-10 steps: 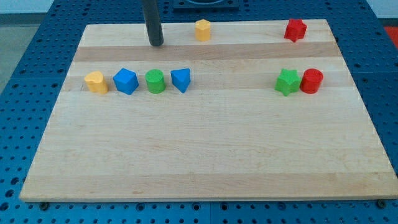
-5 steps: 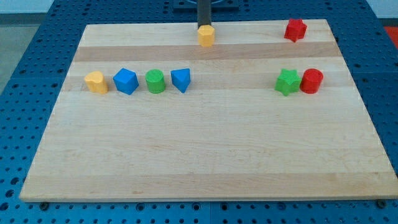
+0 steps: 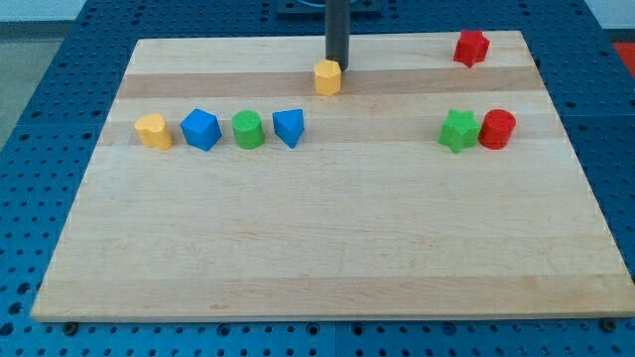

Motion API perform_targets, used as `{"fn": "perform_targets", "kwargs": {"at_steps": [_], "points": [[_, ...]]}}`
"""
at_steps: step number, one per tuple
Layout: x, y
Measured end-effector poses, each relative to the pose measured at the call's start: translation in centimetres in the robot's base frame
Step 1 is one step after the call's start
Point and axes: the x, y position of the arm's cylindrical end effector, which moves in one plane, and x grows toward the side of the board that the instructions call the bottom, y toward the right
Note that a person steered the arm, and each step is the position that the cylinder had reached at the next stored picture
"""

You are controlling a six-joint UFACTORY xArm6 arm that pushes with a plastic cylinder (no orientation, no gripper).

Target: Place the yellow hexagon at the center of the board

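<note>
The yellow hexagon [image 3: 327, 77] sits on the wooden board [image 3: 327, 238], above the board's middle, near the view's top. My tip [image 3: 337, 65] is right behind it, touching or nearly touching its upper right edge. The rod rises straight to the view's top edge.
A row at the view's left holds a yellow block [image 3: 153, 131], a blue block [image 3: 200, 130], a green cylinder [image 3: 248, 130] and a blue block [image 3: 289, 127]. At the right stand a green star [image 3: 458, 131] and a red cylinder [image 3: 497, 130]. A red star [image 3: 472, 48] sits at top right.
My tip moved from the board's upper left to the right, got behind the yellow hexagon, and pushed it down the view, toward the board's middle.
</note>
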Motion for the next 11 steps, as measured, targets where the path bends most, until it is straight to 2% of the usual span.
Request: {"fn": "perform_targets", "kwargs": {"at_steps": [2,5,7,9,11], "points": [[1.3,-1.5],[7.4,0.0],[8.1,1.8],[6.2,2.1],[6.1,-3.5]]}}
